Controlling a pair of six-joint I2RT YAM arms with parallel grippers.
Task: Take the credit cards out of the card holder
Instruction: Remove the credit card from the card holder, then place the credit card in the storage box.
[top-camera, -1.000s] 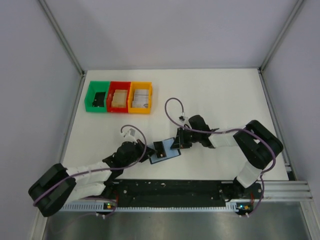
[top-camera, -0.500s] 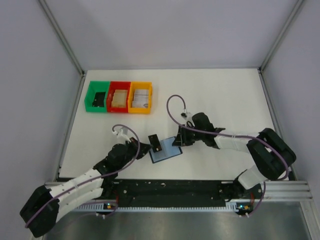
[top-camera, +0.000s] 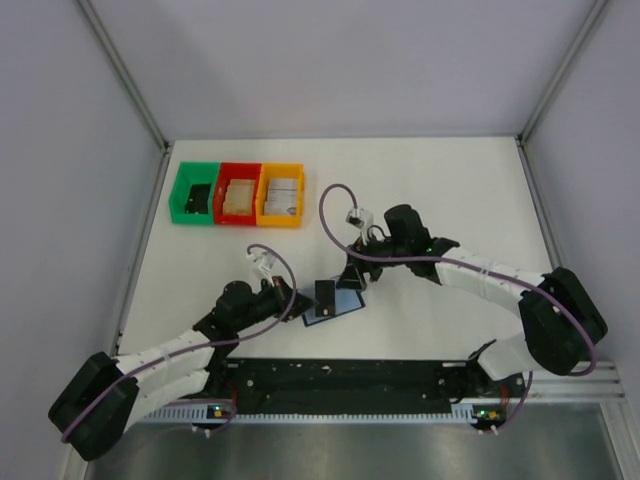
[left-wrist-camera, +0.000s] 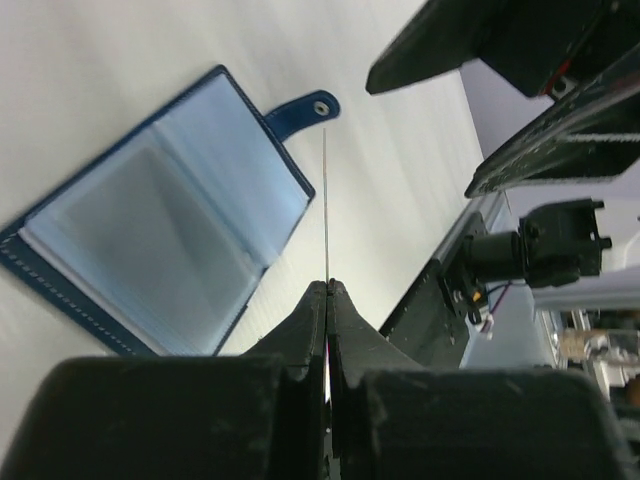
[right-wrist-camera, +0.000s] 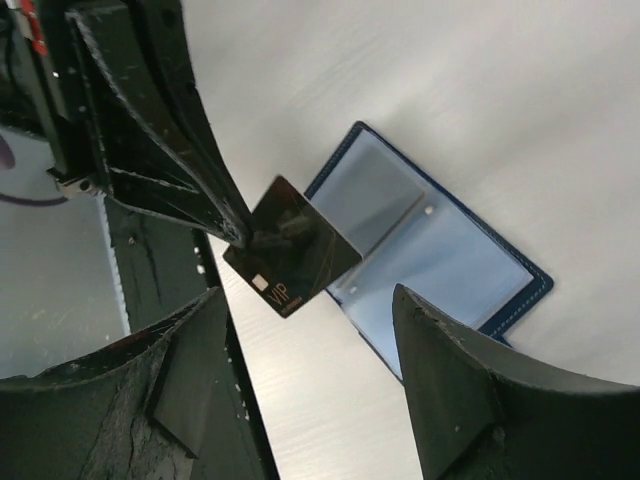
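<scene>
The card holder (top-camera: 343, 302) lies open on the white table, its grey-blue panels up (right-wrist-camera: 430, 245) and its strap tab (left-wrist-camera: 305, 108) pointing right. My left gripper (top-camera: 303, 300) is shut on a black credit card (right-wrist-camera: 292, 247) lettered VIP, held clear of the holder near its edge. In the left wrist view that card shows only as a thin edge-on line (left-wrist-camera: 326, 200) between the shut jaws (left-wrist-camera: 328, 285). My right gripper (right-wrist-camera: 320, 370) hangs open just above the holder's far side (top-camera: 352, 279), with nothing between its fingers. No other cards show in the panels.
Green (top-camera: 193, 194), red (top-camera: 238, 194) and orange (top-camera: 281, 195) bins stand in a row at the back left, with items inside. The black base rail (top-camera: 340, 378) runs along the near table edge, close in front of the holder. The cell's walls enclose the table.
My right gripper has opened and drawn back a little from the holder while its arm stretched out. The left gripper swung the black card up and back, keeping hold of it.
</scene>
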